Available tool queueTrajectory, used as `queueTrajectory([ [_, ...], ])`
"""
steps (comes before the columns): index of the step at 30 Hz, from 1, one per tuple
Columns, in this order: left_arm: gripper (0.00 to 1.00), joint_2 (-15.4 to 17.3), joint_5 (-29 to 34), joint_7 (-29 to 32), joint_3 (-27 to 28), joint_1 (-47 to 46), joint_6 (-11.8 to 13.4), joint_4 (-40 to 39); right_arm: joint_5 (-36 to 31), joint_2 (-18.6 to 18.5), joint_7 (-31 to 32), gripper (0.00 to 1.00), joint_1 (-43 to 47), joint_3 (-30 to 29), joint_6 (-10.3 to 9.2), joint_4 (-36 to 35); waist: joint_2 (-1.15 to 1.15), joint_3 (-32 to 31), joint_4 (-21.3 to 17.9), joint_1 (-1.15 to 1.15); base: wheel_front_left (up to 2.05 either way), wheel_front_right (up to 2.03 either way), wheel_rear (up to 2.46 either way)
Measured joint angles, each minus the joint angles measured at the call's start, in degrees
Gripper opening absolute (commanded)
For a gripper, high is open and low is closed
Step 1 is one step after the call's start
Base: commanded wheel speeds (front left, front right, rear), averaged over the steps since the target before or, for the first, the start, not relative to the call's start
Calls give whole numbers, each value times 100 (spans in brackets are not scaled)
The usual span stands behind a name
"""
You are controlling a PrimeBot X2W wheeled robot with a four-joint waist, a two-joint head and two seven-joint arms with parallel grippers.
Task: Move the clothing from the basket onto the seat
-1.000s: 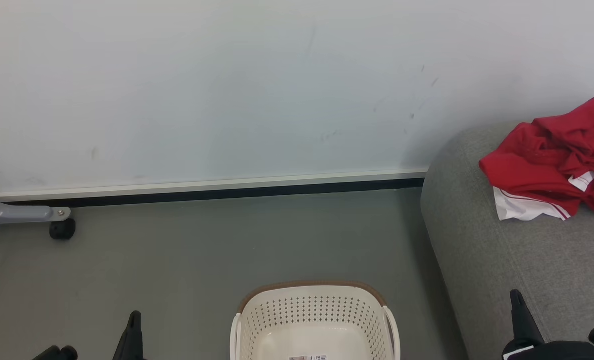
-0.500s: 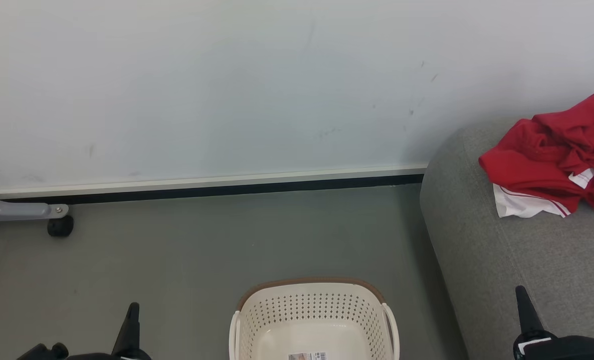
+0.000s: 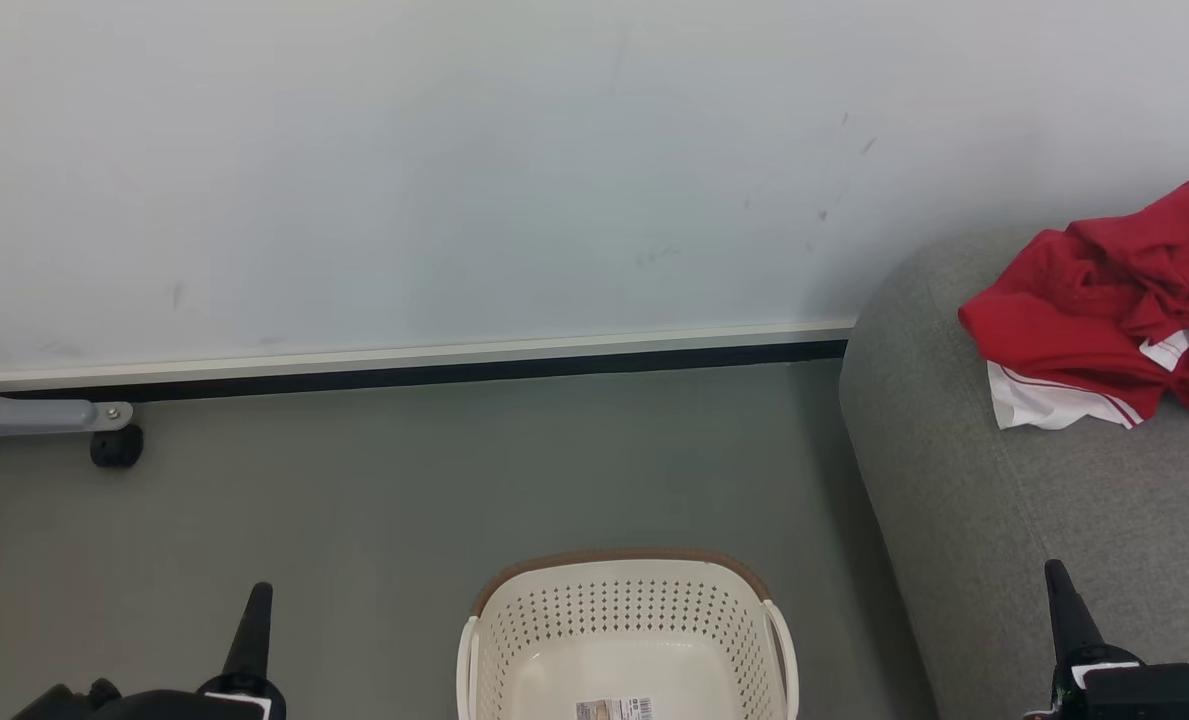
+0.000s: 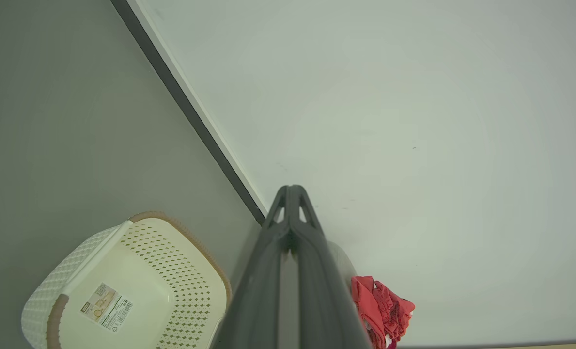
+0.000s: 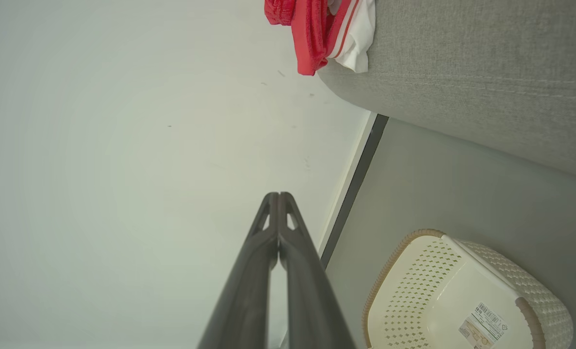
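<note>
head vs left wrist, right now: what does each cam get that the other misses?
Head adds: the right pincer, shut, a grey leg on a black caster, and the seat's wide top. Left wrist adds: the left pincer close up, fingers pressed together. Both: the empty basket with its sticker, the red clothing, wall and floor.
</note>
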Motion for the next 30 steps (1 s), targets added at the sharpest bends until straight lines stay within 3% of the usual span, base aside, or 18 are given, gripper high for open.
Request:
queueTrajectory([
  [18, 0, -101, -1447, 347, 285, -288, -255, 97, 1343, 112, 309, 0, -236, -377, 253, 310, 0, 80, -21, 0, 0, 0, 0],
  [30, 0, -111, -1581, 370, 298, -321, -298, 104, 1393, 122, 348, 0, -312, -399, 268, 326, 0, 82, -22, 0, 0, 0, 0],
])
